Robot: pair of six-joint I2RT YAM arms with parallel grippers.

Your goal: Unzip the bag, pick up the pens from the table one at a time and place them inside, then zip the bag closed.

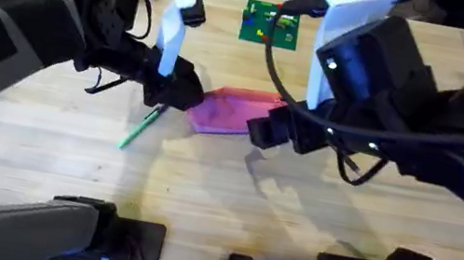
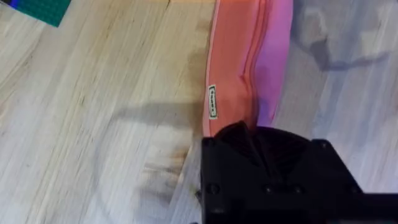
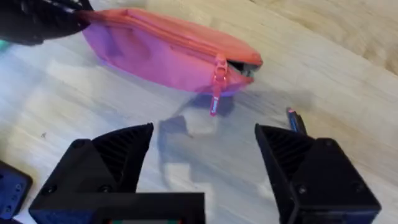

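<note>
Light wood table [image 1: 203, 191], pink bag [image 1: 230, 111], green pen [image 1: 142, 127], green board [image 1: 268, 25]

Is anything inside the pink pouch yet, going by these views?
Cannot tell. The bag shows a small gap past the red pull, and something dark shows in it, too little to name. A green pen lies on the table.

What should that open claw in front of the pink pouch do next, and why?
Probably the right tool should ease forward and close on the small red zipper pull. Its fingers are spread, the pull dangles just ahead of them, and the left tool is at the far end of the pink fabric pouch, seemingly bracing it.
</note>
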